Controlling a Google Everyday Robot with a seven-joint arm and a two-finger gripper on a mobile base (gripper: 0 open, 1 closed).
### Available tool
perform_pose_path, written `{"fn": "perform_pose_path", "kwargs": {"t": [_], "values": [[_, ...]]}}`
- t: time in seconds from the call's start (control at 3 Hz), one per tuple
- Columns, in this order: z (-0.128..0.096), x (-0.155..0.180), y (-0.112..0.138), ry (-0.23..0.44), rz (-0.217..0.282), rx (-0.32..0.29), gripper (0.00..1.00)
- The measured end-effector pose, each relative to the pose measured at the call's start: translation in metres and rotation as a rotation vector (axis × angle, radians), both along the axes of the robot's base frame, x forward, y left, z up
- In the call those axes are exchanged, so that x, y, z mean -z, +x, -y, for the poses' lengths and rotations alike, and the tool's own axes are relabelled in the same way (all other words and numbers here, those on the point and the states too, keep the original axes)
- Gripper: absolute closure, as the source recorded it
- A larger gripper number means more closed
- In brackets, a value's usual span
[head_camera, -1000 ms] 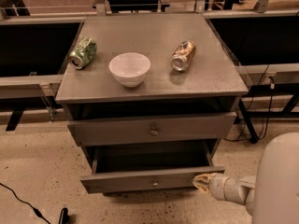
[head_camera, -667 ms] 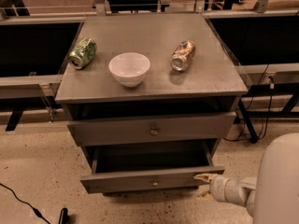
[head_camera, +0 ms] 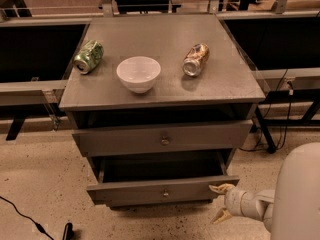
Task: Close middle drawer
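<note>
**Middle drawer stands open, pincer at its right end**

The grey bench (head_camera: 150, 36) fills the middle of the view, with its drawer fronts facing the near side. The middle drawer (head_camera: 130, 193) is pulled well out toward the near side, so its dark, plain box shows from above behind the long flat front. A small round knob (head_camera: 165, 193) sits at the centre of that front. Above it the top drawer (head_camera: 125, 140), taller and carrying its own knob (head_camera: 165, 140), is out only slightly from the bench body. A slimmer grey edge shows just beneath the open front.

The pincer (head_camera: 212, 204) reaches in from the near right, low down, at the right end of the middle drawer's front. Its two pale fingers (head_camera: 222, 188) are spread apart, one above the other, and clamp nothing. The upper one lies against or just beside the right end of the drawer front; whether it truly touches cannot be told. The lower one hangs clear below, over the speckled floor (head_camera: 40, 184). The robot's white body (head_camera: 300, 194) fills the near right corner.

On the bench top lie a green can (head_camera: 89, 57) on its side at the left, a white bowl (head_camera: 139, 74) upright in the middle, and a brown can (head_camera: 195, 60) on its side to the right, all well apart. A black cable (head_camera: 20, 215) trails over the floor at the near left
</note>
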State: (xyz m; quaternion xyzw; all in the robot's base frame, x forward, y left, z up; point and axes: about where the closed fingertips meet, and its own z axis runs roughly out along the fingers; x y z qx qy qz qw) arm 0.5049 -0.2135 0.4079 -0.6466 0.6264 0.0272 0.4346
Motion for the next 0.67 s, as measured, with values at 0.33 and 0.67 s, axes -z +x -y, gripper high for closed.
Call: {"fn": "perform_pose_path", "kwargs": {"t": [0.33, 0.67], "values": [[-0.0018, 0.0, -0.0059, 0.0, 0.0, 0.0, 0.15], [-0.0029, 0.0, -0.0098, 0.0, 0.0, 0.0, 0.38]]}}
